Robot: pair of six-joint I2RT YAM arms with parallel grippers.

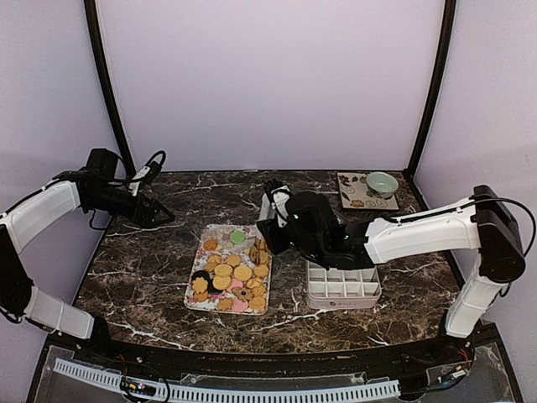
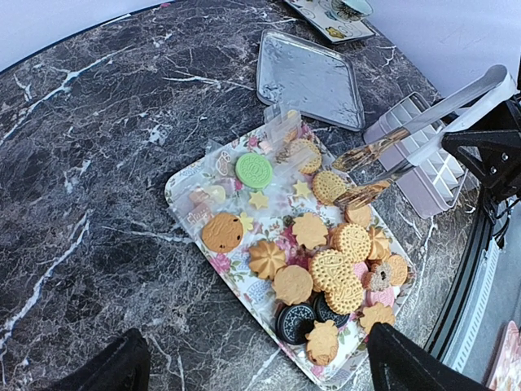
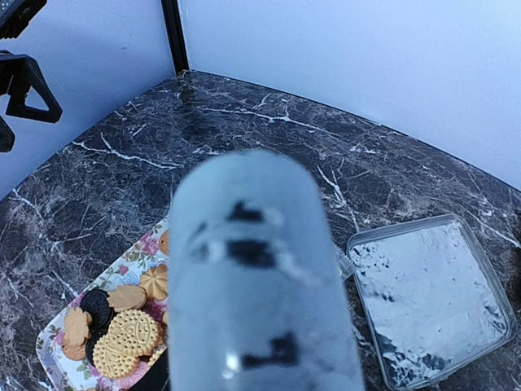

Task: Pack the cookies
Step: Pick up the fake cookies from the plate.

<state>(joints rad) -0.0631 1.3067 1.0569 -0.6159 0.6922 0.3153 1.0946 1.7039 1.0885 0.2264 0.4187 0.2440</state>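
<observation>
Right claw: clamped on tongs, tips parted over floral tray, 2 o'clock edge.
Cookies: heaped on tray; none seen in divided box, 3 o'clock of tray.
Left claw: wide, empty, 10 o'clock, well apart.
Risks, judged: over-squeeze cracks biscuit; loose pinch drops it crossing to box; tongs twist in claw.

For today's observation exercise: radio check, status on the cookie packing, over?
Left fingers open, empty. Right fingers gripping tongs, tips over cookies on floral tray. Nothing blocking divided box.
</observation>
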